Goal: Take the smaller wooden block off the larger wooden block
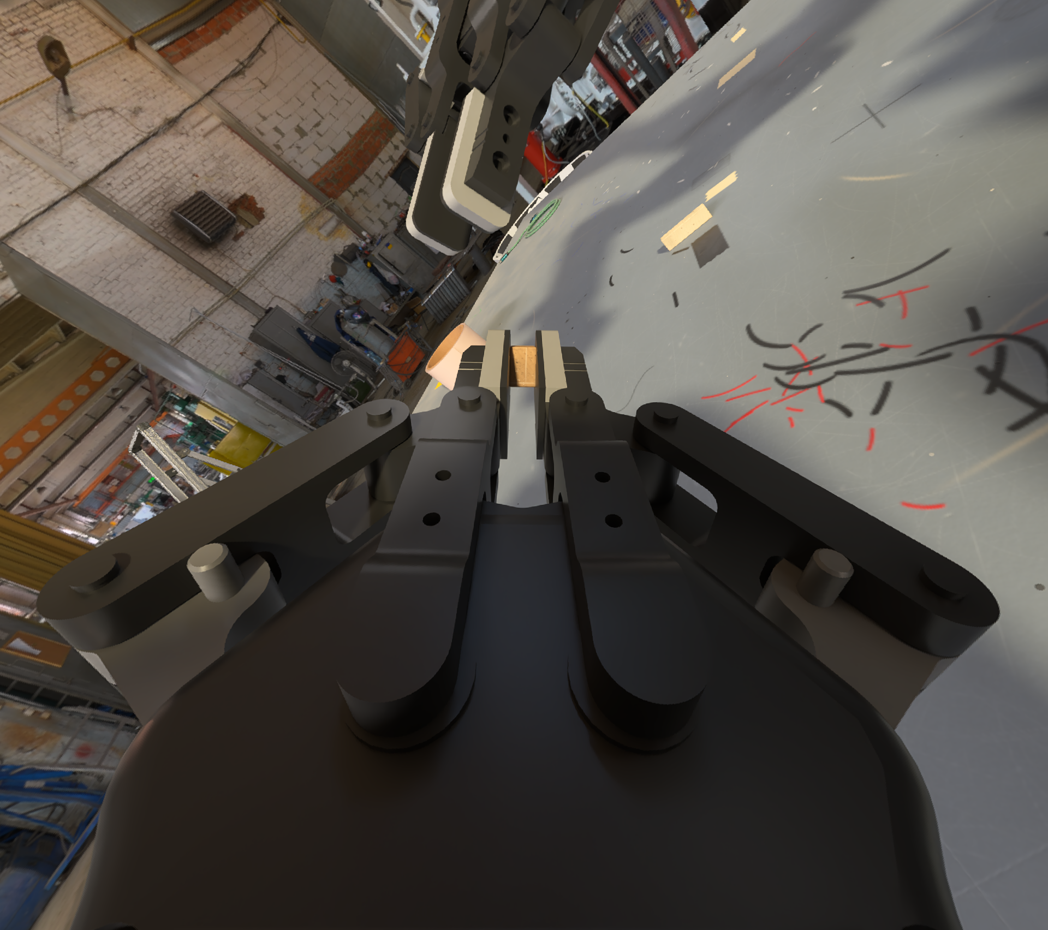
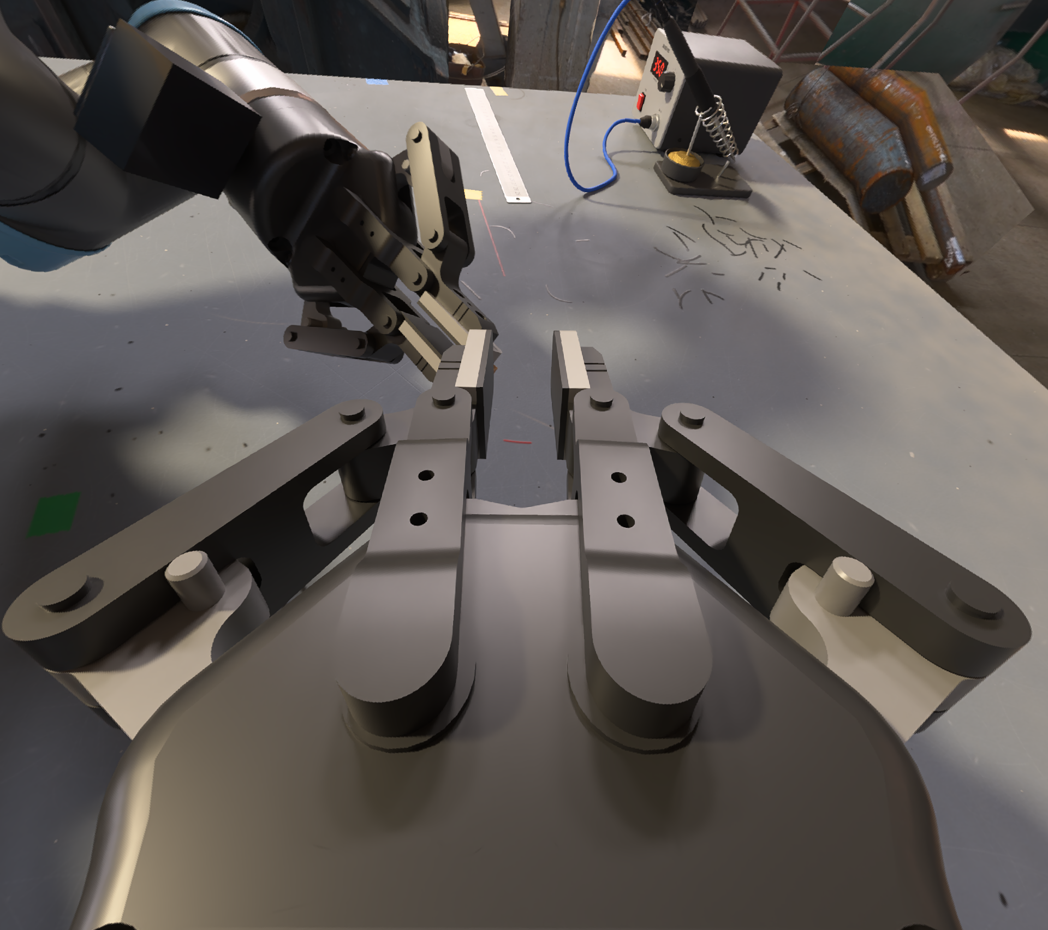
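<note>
In the left wrist view my left gripper (image 1: pixel 522 342) is shut on a small tan wooden block (image 1: pixel 522 367), pinched between its two pale pads above the grey table (image 1: pixel 737 392). A pale peach rounded piece (image 1: pixel 452 356) shows just left of the fingers; I cannot tell whether it touches the block. My right gripper (image 1: pixel 453 216) hangs close above and beyond. In the right wrist view my right gripper (image 2: pixel 522 344) is open and empty, and the left gripper (image 2: pixel 473 327) reaches in from the left, its tips partly hidden behind my right gripper's left finger (image 2: pixel 473 358).
A soldering station (image 2: pixel 709 103) with a blue cable (image 2: pixel 578 126) stands at the table's far right. A white ruler (image 2: pixel 499 148) lies at the far middle. Tape strips (image 1: pixel 686 225) and a green patch (image 2: pixel 54 511) lie flat. The left arm (image 2: pixel 170 131) crosses from the left.
</note>
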Motion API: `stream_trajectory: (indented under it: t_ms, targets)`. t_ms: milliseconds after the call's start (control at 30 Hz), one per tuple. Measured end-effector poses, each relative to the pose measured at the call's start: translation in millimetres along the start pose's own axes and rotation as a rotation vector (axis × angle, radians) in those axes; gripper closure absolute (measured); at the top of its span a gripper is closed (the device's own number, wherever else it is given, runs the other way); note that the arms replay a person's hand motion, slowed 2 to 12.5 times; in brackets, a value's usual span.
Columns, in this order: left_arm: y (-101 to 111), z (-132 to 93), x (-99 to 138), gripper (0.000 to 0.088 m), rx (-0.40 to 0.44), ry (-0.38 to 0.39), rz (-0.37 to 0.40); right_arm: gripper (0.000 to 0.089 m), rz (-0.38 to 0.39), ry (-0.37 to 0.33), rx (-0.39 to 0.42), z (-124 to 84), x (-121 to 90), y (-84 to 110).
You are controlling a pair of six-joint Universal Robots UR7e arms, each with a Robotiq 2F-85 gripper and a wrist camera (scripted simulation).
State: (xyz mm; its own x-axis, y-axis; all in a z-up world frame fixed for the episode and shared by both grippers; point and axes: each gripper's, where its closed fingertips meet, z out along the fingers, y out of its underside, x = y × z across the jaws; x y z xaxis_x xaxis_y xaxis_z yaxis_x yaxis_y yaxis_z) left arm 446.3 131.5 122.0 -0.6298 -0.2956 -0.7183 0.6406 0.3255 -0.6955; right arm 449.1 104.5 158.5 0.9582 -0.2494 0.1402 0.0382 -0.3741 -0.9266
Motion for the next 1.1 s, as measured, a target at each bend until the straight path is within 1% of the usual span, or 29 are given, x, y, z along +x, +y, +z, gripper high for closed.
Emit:
stream_trajectory:
  t_ms: [167, 300, 700, 867, 1100]
  targets:
    - [2, -1, 3, 0.0805, 0.011, 0.006, -0.019, 0.0701, 0.006, -0.014, 0.001, 2, -8, 1.4]
    - [4, -5, 7, 0.0805, 0.007, 0.009, -0.019, 0.0701, 0.017, -0.025, 0.009, 4, -13, 2.8]
    - [-3, -15, 13, 0.0805, 0.030, 0.000, -0.033, 0.0699, 0.077, -0.063, 0.027, 17, -28, 10.1]
    - [-4, -18, 14, 0.0805, 0.028, 0.000, -0.013, 0.0679, 0.103, -0.092, 0.012, 23, -35, 16.0]
    - [-7, -21, 15, 0.0805, 0.039, 0.010, -0.003, 0.0624, 0.135, -0.117, -0.029, 29, -41, 27.3]
